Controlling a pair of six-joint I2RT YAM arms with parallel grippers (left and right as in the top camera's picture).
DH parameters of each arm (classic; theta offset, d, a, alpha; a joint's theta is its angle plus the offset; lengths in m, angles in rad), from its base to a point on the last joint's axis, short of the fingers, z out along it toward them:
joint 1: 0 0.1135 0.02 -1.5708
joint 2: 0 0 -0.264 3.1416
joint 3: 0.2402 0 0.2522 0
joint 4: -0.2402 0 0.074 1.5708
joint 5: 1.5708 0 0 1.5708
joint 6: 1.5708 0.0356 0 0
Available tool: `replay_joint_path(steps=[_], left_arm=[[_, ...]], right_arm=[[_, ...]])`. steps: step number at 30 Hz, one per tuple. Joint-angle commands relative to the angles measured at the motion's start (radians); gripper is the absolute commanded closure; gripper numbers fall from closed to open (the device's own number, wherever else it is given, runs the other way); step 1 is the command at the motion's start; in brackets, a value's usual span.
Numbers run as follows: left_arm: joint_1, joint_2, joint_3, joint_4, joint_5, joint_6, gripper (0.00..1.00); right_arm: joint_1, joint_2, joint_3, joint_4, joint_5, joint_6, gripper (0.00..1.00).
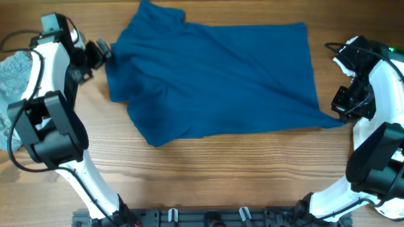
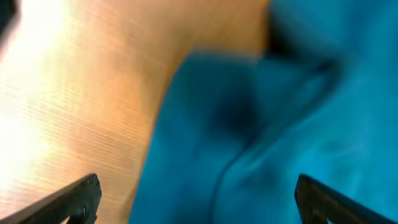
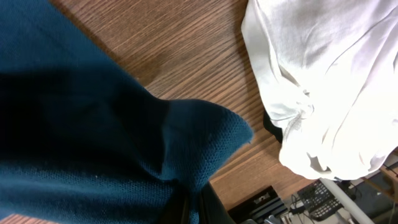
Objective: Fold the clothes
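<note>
The right gripper (image 3: pixel 191 208) is clamped on the lower right corner of the blue shirt (image 1: pixel 214 79), with the cloth bunched between its fingers. The left gripper (image 2: pixel 199 200) is spread wide and holds nothing. Its fingers straddle the shirt's rumpled left edge. The shirt lies creased across the middle of the wooden table (image 1: pixel 208 173). A white garment (image 3: pixel 323 81) lies near the pinched corner, and at the far left a pale denim piece (image 1: pixel 16 69) is partly covered by the left arm.

White-shelled left arm (image 1: pixel 45 63), matching right arm (image 1: pixel 385 82), bulky black joints (image 1: pixel 53 129) (one green light (image 1: pixel 392 50))
</note>
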Motion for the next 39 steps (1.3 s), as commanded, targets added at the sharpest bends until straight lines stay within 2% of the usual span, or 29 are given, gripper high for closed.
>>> replay_joint_path(steps=[1,3,7,8,9,10,11,16,22,26,27,28,29,33,39], left_arm=[[-0.003,0.043,-0.057,-0.131,-0.036,0.022,0.02],[-0.01,0.043,-0.145,-0.074,-0.023,0.016,0.05],[-0.031,0.043,-0.248,0.059,0.024,0.016,0.06],[-0.037,0.043,-0.266,0.081,0.028,0.016,0.2],[-0.043,0.043,-0.272,0.086,0.027,0.018,0.55],[-0.048,0.043,-0.273,0.088,0.028,0.017,0.84],[-0.05,0.043,-0.273,0.09,0.028,0.016,0.96],[-0.021,0.035,-0.264,0.077,0.021,0.016,0.96],[0.119,-0.074,-0.18,-0.006,-0.16,-0.071,0.96],[0.181,-0.145,-0.169,0.019,-0.171,-0.085,0.96],[0.181,-0.15,-0.169,0.013,-0.17,-0.085,0.86],[0.174,-0.15,-0.169,-0.01,-0.151,-0.085,0.32],[0.166,-0.149,-0.17,-0.04,-0.116,-0.085,0.22],[0.117,-0.15,-0.17,-0.21,-0.014,-0.084,0.16],[-0.018,-0.15,-0.171,-0.445,-0.101,-0.032,0.18]], right_arm=[[-0.002,-0.023,-0.002,-0.001,0.002,-0.011,0.95],[-0.002,-0.023,-0.002,0.006,-0.021,-0.03,0.96],[-0.002,-0.023,-0.002,0.009,-0.027,-0.029,0.96],[-0.002,-0.023,-0.002,0.008,-0.027,-0.029,0.96],[-0.002,-0.023,-0.002,0.006,-0.027,-0.029,0.96],[-0.002,-0.023,-0.002,0.005,-0.027,-0.029,0.96],[-0.002,-0.023,-0.002,0.005,-0.027,-0.029,0.96],[-0.002,-0.023,-0.002,0.005,-0.027,-0.029,0.96],[-0.002,-0.023,-0.002,0.006,-0.027,-0.029,0.96],[-0.002,-0.023,-0.002,0.006,-0.027,-0.029,0.96],[-0.002,-0.023,-0.002,0.006,-0.027,-0.029,0.96],[-0.002,-0.023,-0.002,0.004,-0.027,-0.029,0.96],[-0.001,-0.023,-0.002,0.002,-0.027,-0.029,0.96],[-0.002,-0.023,-0.002,-0.004,-0.028,-0.029,0.96],[-0.002,-0.023,-0.002,-0.005,-0.027,-0.029,0.96]])
